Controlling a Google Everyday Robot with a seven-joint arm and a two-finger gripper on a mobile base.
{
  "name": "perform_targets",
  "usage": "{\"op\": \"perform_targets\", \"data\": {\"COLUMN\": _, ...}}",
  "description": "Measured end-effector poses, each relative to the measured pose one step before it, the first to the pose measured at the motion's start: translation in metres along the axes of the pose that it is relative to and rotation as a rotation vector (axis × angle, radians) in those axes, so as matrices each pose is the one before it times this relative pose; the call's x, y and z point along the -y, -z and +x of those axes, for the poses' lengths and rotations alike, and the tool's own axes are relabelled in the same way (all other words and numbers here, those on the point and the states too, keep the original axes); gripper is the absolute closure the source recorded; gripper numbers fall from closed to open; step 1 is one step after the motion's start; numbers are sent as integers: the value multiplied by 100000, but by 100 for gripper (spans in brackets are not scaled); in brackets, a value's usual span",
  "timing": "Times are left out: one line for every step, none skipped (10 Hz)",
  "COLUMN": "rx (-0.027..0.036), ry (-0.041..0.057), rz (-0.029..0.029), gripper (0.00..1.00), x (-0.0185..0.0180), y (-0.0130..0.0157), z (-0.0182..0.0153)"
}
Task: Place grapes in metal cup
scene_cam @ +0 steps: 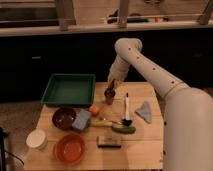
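The robot's white jointed arm (pixel 150 70) rises from the near right, bends high above the small dull grey-brown tapered metal cup (pixel 109 96) and drops straight towards it. The pale wooden table (pixel 145 145) carries the cup near the middle of its far edge. A green rectangular plastic tray (pixel 68 90) lies just left of the cup, at the same far edge. A round orange bowl (pixel 70 148) sits well nearer the camera than the cup and to its left. A dark red round bowl (pixel 63 118) stands between that orange bowl and the cup, left of the cup. A white cylindrical container (pixel 36 139) is the thing farthest left of the cup, at the near corner. A crumpled grey-blue cloth (pixel 144 112) lies to the cup's right. A grey-blue squarish block (pixel 82 120) lies near-left of the cup, touching the red bowl. A black-and-white brush (pixel 127 109) lies just right of the cup. A long green vegetable (pixel 123 129) lies nearer the camera than the cup. A flat dark rectangular object (pixel 109 142) lies nearer still. An orange-red round fruit (pixel 94 110) sits near the cup's near-left side. The dark lumpy grapes (pixel 110 91) show at the cup's mouth; whether they rest inside cannot be told. The gripper (pixel 111 85) hangs directly over the cup, and its hold cannot be told.
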Motion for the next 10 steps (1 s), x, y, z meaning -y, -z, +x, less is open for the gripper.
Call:
{"op": "perform_targets", "data": {"rx": -564, "ry": 2178, "rz": 71, "gripper": 96, "x": 155, "y": 36, "z": 94}}
{"op": "perform_targets", "data": {"rx": -795, "ry": 2703, "rz": -356, "gripper": 96, "x": 313, "y": -8, "z": 123}}
{"op": "perform_targets", "data": {"rx": -232, "ry": 2074, "rz": -636, "gripper": 96, "x": 333, "y": -117, "z": -48}}
{"op": "perform_targets", "data": {"rx": 2, "ry": 2744, "rz": -1502, "gripper": 96, "x": 325, "y": -210, "z": -121}}
{"op": "perform_targets", "data": {"rx": 33, "ry": 2451, "rz": -1293, "gripper": 96, "x": 266, "y": -175, "z": -35}}
{"op": "perform_targets", "data": {"rx": -42, "ry": 1346, "rz": -842, "gripper": 96, "x": 50, "y": -151, "z": 80}}
{"op": "perform_targets", "data": {"rx": -64, "ry": 1327, "rz": -639, "gripper": 96, "x": 66, "y": -168, "z": 58}}
{"op": "perform_targets", "data": {"rx": -234, "ry": 1719, "rz": -649, "gripper": 96, "x": 123, "y": -245, "z": 6}}
{"op": "perform_targets", "data": {"rx": -22, "ry": 879, "rz": -511, "gripper": 96, "x": 109, "y": -222, "z": 58}}
{"op": "perform_targets", "data": {"rx": 126, "ry": 507, "rz": -489, "gripper": 96, "x": 30, "y": -246, "z": 107}}
